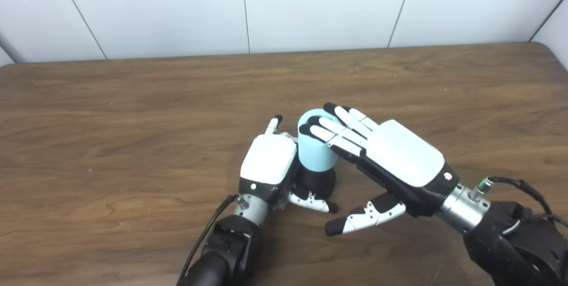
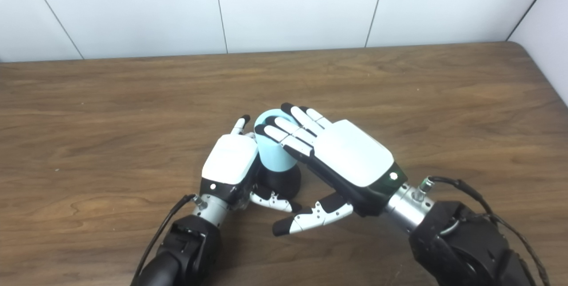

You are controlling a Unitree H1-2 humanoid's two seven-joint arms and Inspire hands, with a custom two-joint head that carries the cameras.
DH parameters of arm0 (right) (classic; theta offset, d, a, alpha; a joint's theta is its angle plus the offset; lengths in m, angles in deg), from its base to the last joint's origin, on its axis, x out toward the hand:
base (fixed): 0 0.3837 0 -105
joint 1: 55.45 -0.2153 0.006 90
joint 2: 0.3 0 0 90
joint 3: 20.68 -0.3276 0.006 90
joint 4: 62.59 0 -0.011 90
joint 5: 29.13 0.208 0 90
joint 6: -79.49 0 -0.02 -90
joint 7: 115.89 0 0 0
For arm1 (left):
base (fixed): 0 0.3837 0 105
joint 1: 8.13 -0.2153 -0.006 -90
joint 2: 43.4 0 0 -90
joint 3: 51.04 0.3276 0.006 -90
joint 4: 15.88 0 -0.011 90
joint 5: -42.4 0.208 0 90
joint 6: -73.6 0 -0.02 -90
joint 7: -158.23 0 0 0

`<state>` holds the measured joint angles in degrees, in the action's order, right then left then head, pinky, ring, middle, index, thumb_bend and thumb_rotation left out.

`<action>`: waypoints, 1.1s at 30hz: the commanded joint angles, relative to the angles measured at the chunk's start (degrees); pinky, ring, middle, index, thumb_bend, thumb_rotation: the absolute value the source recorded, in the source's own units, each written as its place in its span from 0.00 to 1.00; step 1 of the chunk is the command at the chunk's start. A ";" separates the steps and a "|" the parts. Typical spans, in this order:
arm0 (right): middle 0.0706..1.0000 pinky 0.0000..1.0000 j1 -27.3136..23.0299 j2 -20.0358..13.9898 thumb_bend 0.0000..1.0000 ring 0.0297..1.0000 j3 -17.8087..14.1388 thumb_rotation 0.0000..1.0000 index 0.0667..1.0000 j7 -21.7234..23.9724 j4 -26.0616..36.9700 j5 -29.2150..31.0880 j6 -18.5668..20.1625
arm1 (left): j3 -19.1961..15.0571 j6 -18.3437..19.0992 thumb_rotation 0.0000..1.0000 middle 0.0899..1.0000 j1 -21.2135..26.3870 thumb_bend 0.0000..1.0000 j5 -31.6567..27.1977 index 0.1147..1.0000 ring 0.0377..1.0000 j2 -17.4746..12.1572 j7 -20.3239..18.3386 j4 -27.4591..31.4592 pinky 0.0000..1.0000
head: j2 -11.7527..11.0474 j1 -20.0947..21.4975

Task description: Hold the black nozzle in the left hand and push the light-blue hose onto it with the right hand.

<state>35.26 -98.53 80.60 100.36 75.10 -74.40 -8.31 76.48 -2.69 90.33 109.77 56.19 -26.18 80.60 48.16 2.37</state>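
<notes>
Two robot hands meet near the middle of the brown wooden counter, with white wall panels behind its far edge. On the left, the left robot hand comes up from the bottom edge on a black forearm with a thin cable along its wrist; its white back faces the cameras, one finger points up and away, and its thumb curls across the front of the black nozzle. The rest of its fingers are hidden behind the palm, so the grasp shows only in part, but the hand is pressed against the nozzle and wrapped around its left side, holding it upright on the counter. The light-blue hose, a short wide tube with its open end facing up, sits on top of the nozzle, touching it, its lower rim covering the nozzle's upper part. To the right, the right robot hand reaches in from the lower right; its fingers lie nearly straight and close together, their dark tips resting on the hose's upper rim and right side. Its thumb sticks out low and to the left, apart from both hose and nozzle, so this hand is spread and presses rather than clasps.
</notes>
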 commanded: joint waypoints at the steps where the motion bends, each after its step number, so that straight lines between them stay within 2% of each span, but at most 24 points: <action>1: 0.95 1.00 2.40 -1.21 0.62 1.00 0.81 0.92 0.90 4.31 -2.86 0.72 2.03 | 1.73 -0.74 0.00 0.49 -2.32 0.52 -1.13 0.39 0.69 -0.27 -5.07 -2.15 1.00 | 0.03 0.01; 9: 0.96 0.98 2.29 -1.65 0.62 1.00 -1.25 0.96 0.92 2.60 -3.66 6.34 4.57 | 1.77 -0.71 0.00 0.48 -2.39 0.52 -1.15 0.39 0.69 -0.23 -5.12 -2.31 1.00 | -0.09 -0.03; 18: 0.96 0.98 1.34 -2.37 0.62 1.00 -3.24 1.00 0.92 2.15 -3.37 8.25 5.18 | 2.08 -0.72 0.00 0.48 -2.43 0.52 -0.73 0.40 0.69 -0.09 -4.77 -2.43 1.00 | -0.01 -0.04; 27: 0.97 1.00 -1.21 -1.69 0.61 1.00 -2.80 1.00 0.93 3.41 2.13 7.27 4.68 | 2.02 -0.54 0.00 0.49 -2.34 0.52 -0.76 0.39 0.69 0.00 -5.01 -2.62 1.00 | -0.34 0.19; 33: 0.97 0.97 -5.16 -0.14 0.59 0.99 -5.46 0.99 0.93 3.24 6.59 10.53 5.39 | 2.06 -0.63 0.00 0.50 -2.19 0.52 -0.73 0.38 0.69 0.15 -4.60 -3.23 1.00 | -0.55 0.20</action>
<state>32.46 -98.57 76.61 104.52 79.82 -65.42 -2.49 76.63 -2.78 90.46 109.77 56.30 -26.17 80.57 47.55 2.55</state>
